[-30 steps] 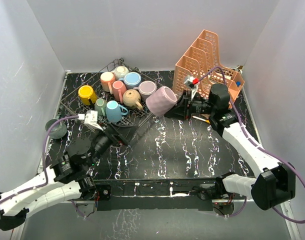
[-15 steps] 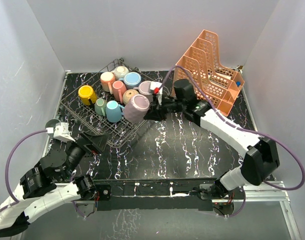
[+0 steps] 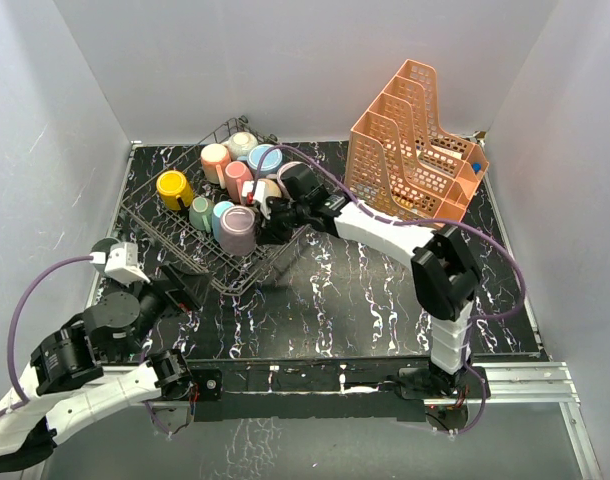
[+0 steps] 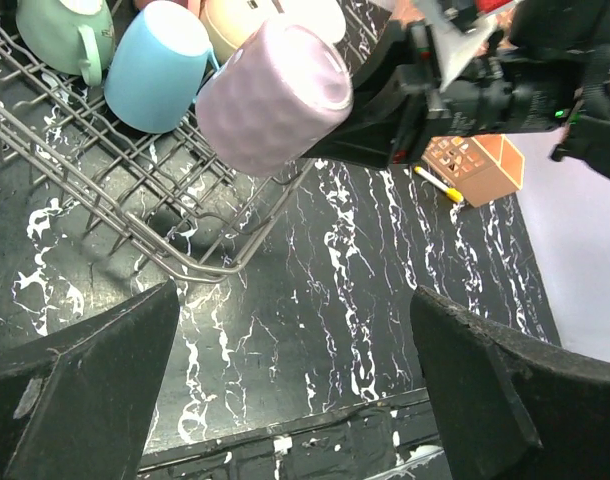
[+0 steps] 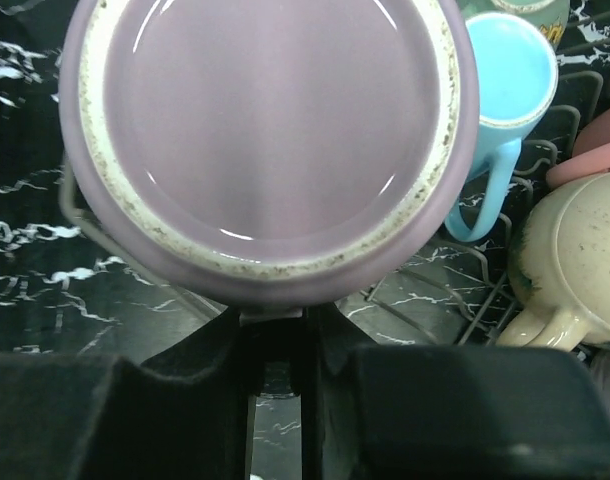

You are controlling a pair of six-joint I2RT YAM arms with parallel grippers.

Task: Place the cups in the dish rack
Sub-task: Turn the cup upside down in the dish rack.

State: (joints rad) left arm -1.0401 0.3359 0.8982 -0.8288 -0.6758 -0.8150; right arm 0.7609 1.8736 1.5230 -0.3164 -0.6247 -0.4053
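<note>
The right gripper [image 3: 269,214] pinched the lilac cup [image 3: 237,228] — mouth tilted down over the dish rack's [image 3: 175,247] near corner; left gripper [image 4: 295,350] spread, well apart.

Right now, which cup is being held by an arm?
The lilac cup, clamped in the jaws of the right gripper over the dish rack's near corner; no other cup is gripped.

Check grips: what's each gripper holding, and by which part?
The right gripper holds the lilac cup at its side, with the cup's base facing the wrist camera. It grips the handle. The left gripper is open and empty.
</note>
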